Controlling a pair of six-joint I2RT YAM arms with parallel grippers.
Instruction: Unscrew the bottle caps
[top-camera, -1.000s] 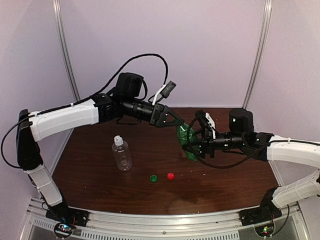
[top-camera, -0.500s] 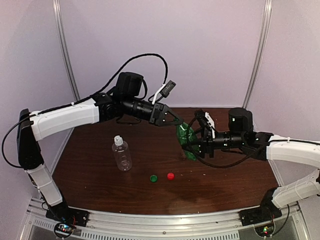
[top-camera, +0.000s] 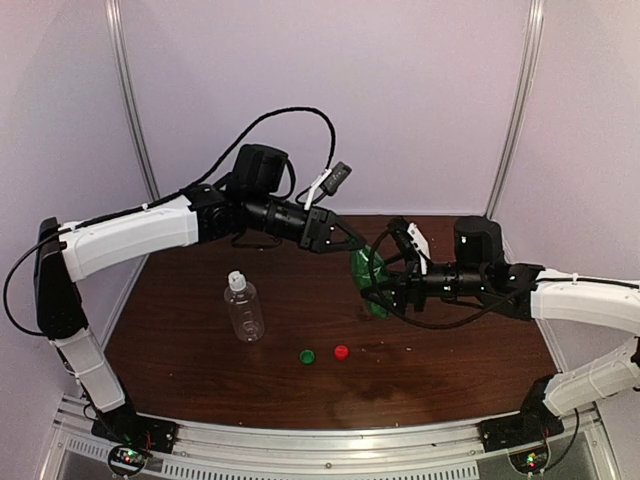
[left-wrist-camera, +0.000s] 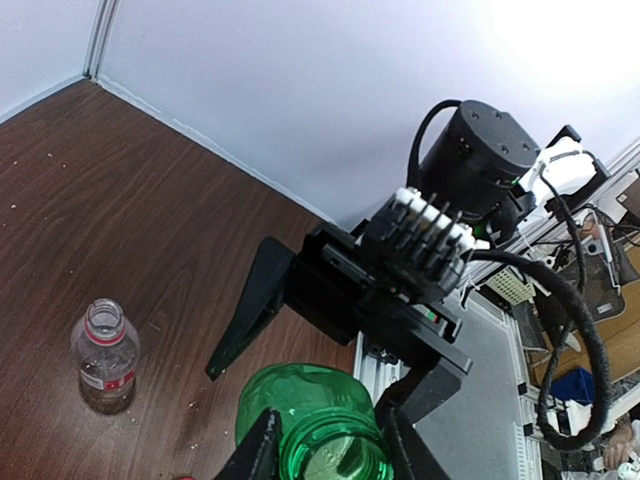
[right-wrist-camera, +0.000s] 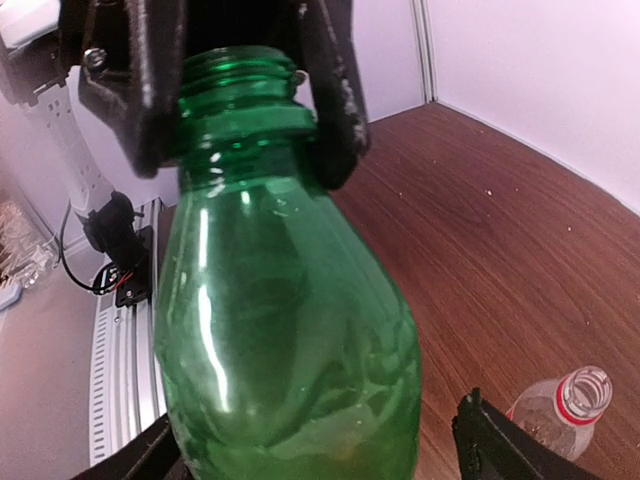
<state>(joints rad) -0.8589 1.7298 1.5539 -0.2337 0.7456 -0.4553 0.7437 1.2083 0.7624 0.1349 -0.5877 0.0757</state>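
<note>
Green bottle (top-camera: 370, 283) is held tilted in the air right of the worktop (top-camera: 450, 375) middle, left gripper (left-wrist-camera: 330, 445) clamped on its neck, right gripper (right-wrist-camera: 320, 440) spread loose around the body; green cap (top-camera: 307, 355) and red cap (top-camera: 341, 352) lie toward the front edge

The table (top-camera: 200, 360) is dark brown wood with tiny pale specks on it. A silver metal rail (top-camera: 330, 440) runs along its near edge. Plain pale walls stand close on three sides: the back wall (top-camera: 400, 100), the left wall (top-camera: 50, 120) and the right wall (top-camera: 590, 120). A thin silver strip (top-camera: 130, 100) runs up each back corner. Past the rail lies a grey floor (left-wrist-camera: 485, 400). Bright light glows on the wall.
</note>
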